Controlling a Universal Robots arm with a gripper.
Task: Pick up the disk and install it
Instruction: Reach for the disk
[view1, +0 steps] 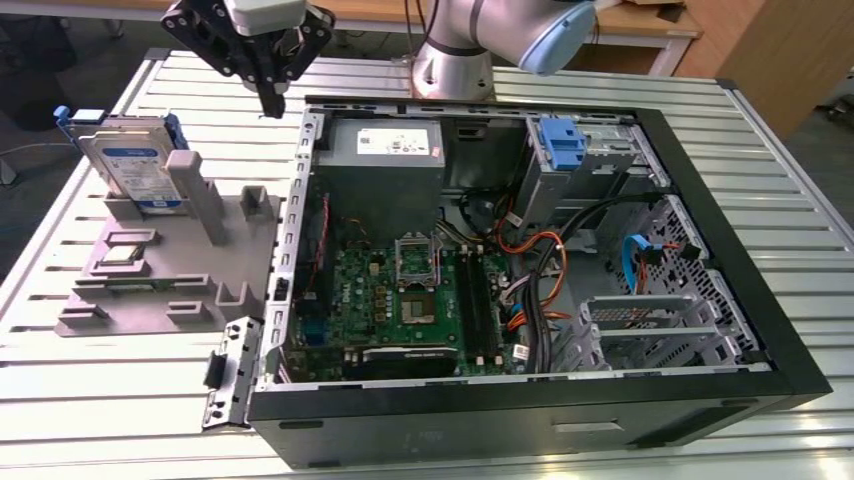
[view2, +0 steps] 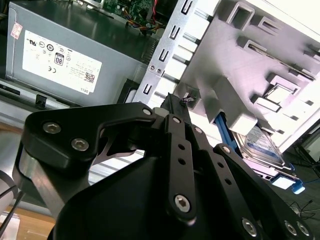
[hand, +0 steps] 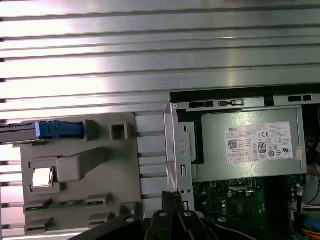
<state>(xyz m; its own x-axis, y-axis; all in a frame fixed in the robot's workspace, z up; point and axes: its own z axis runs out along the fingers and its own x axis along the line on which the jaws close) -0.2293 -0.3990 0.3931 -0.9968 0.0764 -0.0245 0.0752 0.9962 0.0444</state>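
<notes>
The disk (view1: 134, 165) stood on edge in a slot of the grey holder (view1: 147, 265) at the exterior view's left, label outward, prob. so its top edge could be gripped from above. It had not been picked up. Up and to the right, the gripper (view1: 272, 100) hung over the slatted table (view1: 80, 400) near a corner of the computer case (view1: 747, 330), fingers drawn narrow together w/ nothing held. The case lay open on its side, giving access from above. The power supply (view1: 384, 145) sat by the arm's base, w/ the motherboard (view1: 400, 295) mid-case. Further right, a blue bracket (view1: 561, 140) sat in the drive bay, apparently where drives mount.
</notes>
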